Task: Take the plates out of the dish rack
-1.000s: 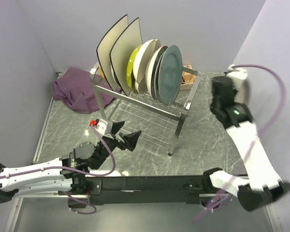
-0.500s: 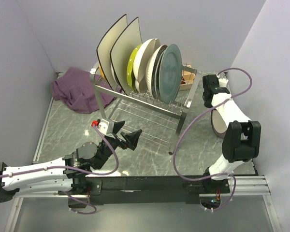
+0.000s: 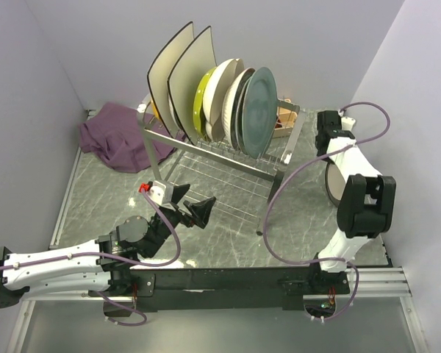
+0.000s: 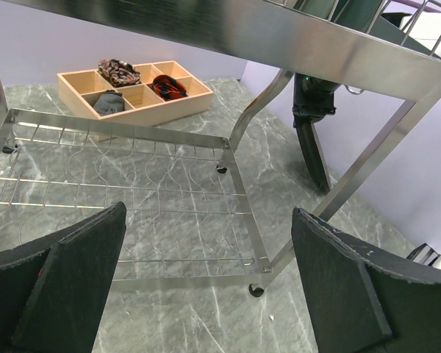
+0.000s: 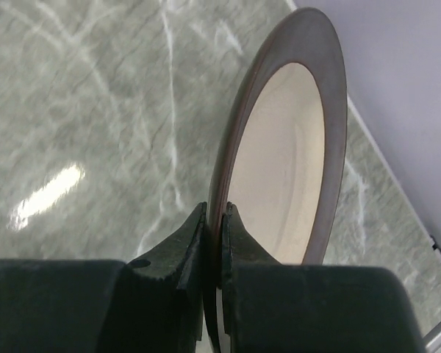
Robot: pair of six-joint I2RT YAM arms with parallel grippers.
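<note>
Item: dish rack, silver wire and tube, on tall legs, mid-table, upper tier loaded. Contents on edge in the tines, far end to near end: two large cream square plates; one yellow-green plate; one cream plate; one ribbed white plate; one dark plate; one teal-grey plate. Seven are countable from above; whether a thinner one hides between them cannot be told. Lower shelf of the rack: bare wire in the left wrist view. Item out of the rack: one brown-rimmed plate with a cream centre, held on edge to the right of the rack, low over the table and near the right wall; whether its lower rim touches the marble cannot be told. Right gripper: clamped on that plate's rim, one finger on each face. Left gripper: jaws spread wide, nothing between them, in front of the rack and pointing under its upper tier. Nearby, not part of the job: wooden compartment box behind the rack; purple cloth at its left. Progress, as judged: early. One plate is lifted clear but not yet set down; no unloaded plate lies flat anywhere in view; at least seven await removal.
</note>
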